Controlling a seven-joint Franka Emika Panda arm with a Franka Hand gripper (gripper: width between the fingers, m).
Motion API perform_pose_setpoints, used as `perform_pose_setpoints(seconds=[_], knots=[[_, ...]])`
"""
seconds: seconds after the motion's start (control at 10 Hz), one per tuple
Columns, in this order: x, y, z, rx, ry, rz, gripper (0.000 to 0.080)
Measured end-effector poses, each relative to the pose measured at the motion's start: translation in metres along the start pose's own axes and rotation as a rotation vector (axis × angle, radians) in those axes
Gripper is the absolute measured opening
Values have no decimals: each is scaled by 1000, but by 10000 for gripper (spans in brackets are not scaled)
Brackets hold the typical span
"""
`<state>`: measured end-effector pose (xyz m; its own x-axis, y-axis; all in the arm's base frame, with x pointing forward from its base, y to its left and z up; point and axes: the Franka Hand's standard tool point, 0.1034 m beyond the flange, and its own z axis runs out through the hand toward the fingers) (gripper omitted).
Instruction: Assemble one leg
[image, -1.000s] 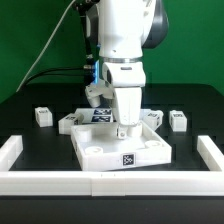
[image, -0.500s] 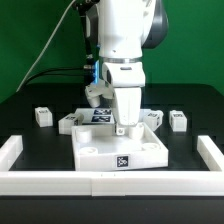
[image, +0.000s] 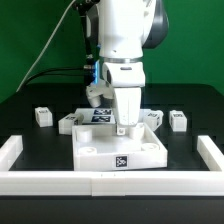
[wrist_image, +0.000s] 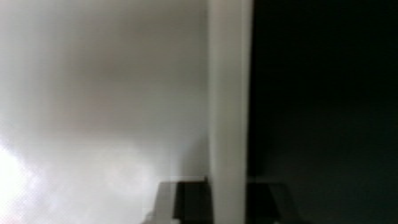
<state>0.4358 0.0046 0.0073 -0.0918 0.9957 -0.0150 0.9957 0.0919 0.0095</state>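
Note:
My gripper (image: 122, 127) stands straight down over the far edge of the large flat white square part (image: 100, 148), which lies in the middle with a marker tag on its front face. In the wrist view my dark fingers (wrist_image: 185, 204) stand either side of a narrow white upright strip (wrist_image: 228, 100), the part's edge, and my gripper (wrist_image: 228, 196) is shut on it. Two legs, small white tagged blocks, lie at the exterior view's left (image: 42, 116) (image: 68, 123). Two more lie at its right (image: 154, 117) (image: 178, 119). None is held.
A low white rail runs along the front (image: 100, 181) and turns back at the left (image: 9, 151) and right (image: 211, 150). The marker board (image: 99, 114) lies behind the square part, partly hidden by my arm. Cables hang behind the arm.
The square part has shifted slightly toward the exterior view's left, its front tag moving with it. My gripper stays at the far edge. The legs have not moved.

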Motion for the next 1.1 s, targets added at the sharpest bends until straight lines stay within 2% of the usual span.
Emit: perform_pose_setpoints(seconds=[0.3,0.5,0.7,0.8,1.0,1.1], knots=[[35,12,-1,-14,5,73,58],[52,24,0,-23,7,72,58],[64,43,-1,3,-11,59,58],[66,49,-2,6,-13,66,58],[82,52,-3,10,-17,110,58],[82,53,-3,20,-25,119,58]])
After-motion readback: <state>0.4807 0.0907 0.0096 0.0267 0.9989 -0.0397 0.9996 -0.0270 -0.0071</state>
